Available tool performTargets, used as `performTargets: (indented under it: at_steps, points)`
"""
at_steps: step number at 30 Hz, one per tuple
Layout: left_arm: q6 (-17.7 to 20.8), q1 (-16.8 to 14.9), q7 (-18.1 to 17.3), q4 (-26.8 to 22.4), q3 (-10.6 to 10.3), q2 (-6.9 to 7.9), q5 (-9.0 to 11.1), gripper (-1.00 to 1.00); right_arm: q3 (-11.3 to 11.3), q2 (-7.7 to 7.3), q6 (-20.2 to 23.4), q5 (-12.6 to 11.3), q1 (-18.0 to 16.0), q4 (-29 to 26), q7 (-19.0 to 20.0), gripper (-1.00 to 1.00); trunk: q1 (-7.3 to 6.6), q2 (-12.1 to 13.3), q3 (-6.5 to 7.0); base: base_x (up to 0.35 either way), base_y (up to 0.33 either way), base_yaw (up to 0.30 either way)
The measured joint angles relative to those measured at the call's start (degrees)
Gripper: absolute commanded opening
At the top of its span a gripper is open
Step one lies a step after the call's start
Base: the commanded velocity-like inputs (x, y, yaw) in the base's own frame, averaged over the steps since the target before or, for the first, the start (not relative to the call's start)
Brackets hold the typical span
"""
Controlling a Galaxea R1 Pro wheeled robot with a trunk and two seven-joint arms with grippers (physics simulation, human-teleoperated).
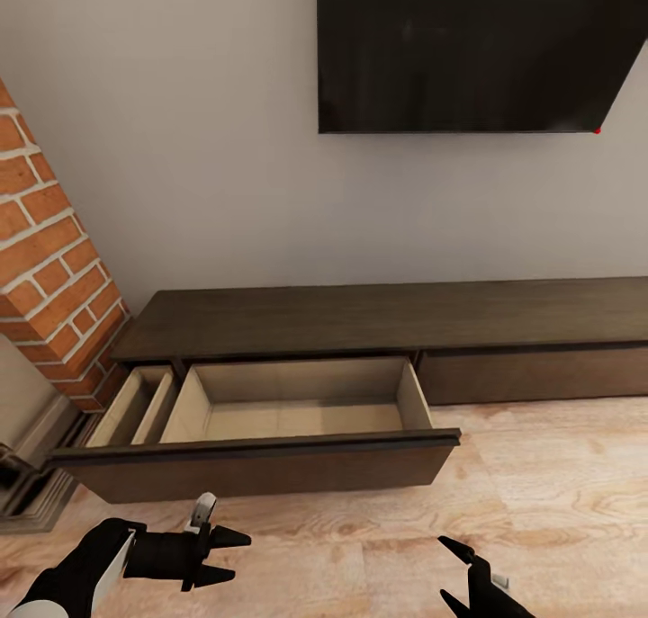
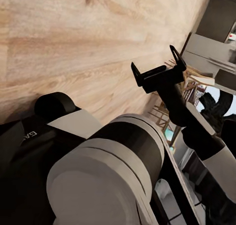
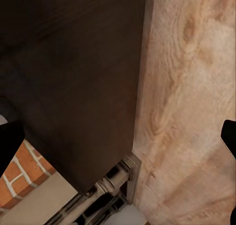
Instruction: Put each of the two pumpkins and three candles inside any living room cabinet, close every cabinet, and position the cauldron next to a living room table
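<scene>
The cabinet [image 1: 378,317] is a long, low, dark brown unit against the wall. Its left drawer [image 1: 297,402] is pulled out over the floor, and nothing lies in its wide pale compartment or in the narrow one beside it. The dark drawer front [image 3: 73,87] also shows close up in the right wrist view. My left gripper [image 1: 236,555] hovers open just in front of the drawer front, fingers pointing right, nothing between them. My right gripper [image 1: 443,568] is open and empty near the drawer's right corner; it appears as well in the left wrist view [image 2: 153,58]. Pumpkins, candles and cauldron are out of view.
A red brick column [image 1: 54,267] stands left of the cabinet, with a pale fireplace surround [image 1: 31,474] at its foot. A black television [image 1: 468,51] hangs on the wall above. The cabinet's right drawer front [image 1: 531,375] is closed. Light wooden floor [image 1: 549,501] lies ahead on the right.
</scene>
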Motion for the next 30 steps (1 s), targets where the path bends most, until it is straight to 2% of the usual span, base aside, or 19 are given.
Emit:
performTargets:
  at_steps: [3,11,17,21,25,30]
  points:
    - [0.0,0.0,0.0,0.0,0.0,0.01,0.0,1.00,0.1,0.09,-0.9,0.0,0.0,0.3,-0.1,1.00,-0.66,1.2,0.54,0.000,0.000,0.000]
    - [0.0,0.0,0.1,0.0,0.2,0.08,-0.1,1.00,-0.1,0.78,-9.5,-0.3,0.0,4.8,-0.3,1.00,-2.42,4.4,1.97,0.000,0.000,0.000]
    - [0.0,0.0,0.1,0.0,0.0,0.09,-0.1,1.00,-0.3,0.25,-10.7,-0.5,0.0,9.5,-1.9,1.00,-3.73,6.8,3.05,-0.022,0.000,0.000]
    - [0.0,-0.1,0.3,0.0,0.2,0.09,-0.1,1.00,-0.3,0.13,-11.0,-0.5,0.0,10.4,-3.1,1.00,-4.61,8.4,3.77,-0.218,0.000,0.000]
    - [-0.1,-0.1,1.4,0.0,0.4,0.09,-0.1,1.00,-0.2,0.10,-11.3,-0.4,0.0,10.6,-5.5,1.00,-5.49,10.0,4.49,-0.295,0.000,0.000]
    - [-0.2,0.0,4.6,0.0,0.7,0.01,0.0,1.00,-0.1,0.08,-12.7,0.0,0.0,10.1,-9.7,1.00,-6.59,12.0,5.39,-0.111,0.000,0.000]
